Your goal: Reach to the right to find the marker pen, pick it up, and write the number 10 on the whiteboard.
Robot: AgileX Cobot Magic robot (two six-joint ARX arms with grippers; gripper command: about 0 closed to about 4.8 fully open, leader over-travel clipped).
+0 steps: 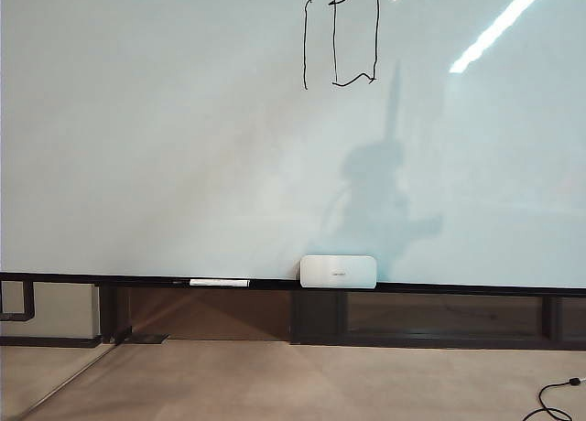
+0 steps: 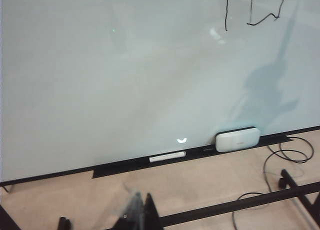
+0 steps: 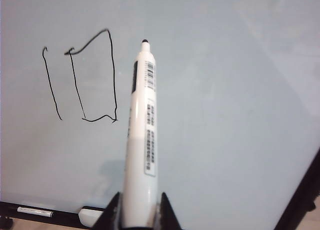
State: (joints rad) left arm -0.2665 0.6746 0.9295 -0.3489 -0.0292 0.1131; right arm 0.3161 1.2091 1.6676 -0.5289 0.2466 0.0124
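Note:
The whiteboard (image 1: 183,146) fills the exterior view, and the number 10 (image 1: 341,41) is drawn high on it in thin black strokes. Neither arm shows there, only a shadow. In the right wrist view my right gripper (image 3: 138,212) is shut on the marker pen (image 3: 142,140), whose whitish barrel stands between the fingers. Its black tip (image 3: 145,41) points at the whiteboard (image 3: 225,115) beside the number 10 (image 3: 82,82); I cannot tell whether it touches. My left gripper (image 2: 141,202) is shut and holds nothing, high over the floor in front of the whiteboard (image 2: 125,80).
A thin black ledge (image 1: 92,279) runs along the board's lower edge. It carries a white rounded box (image 1: 338,271) and a long white stick (image 1: 220,282). Cables (image 2: 280,160) and a black bar (image 2: 240,205) lie on the floor below.

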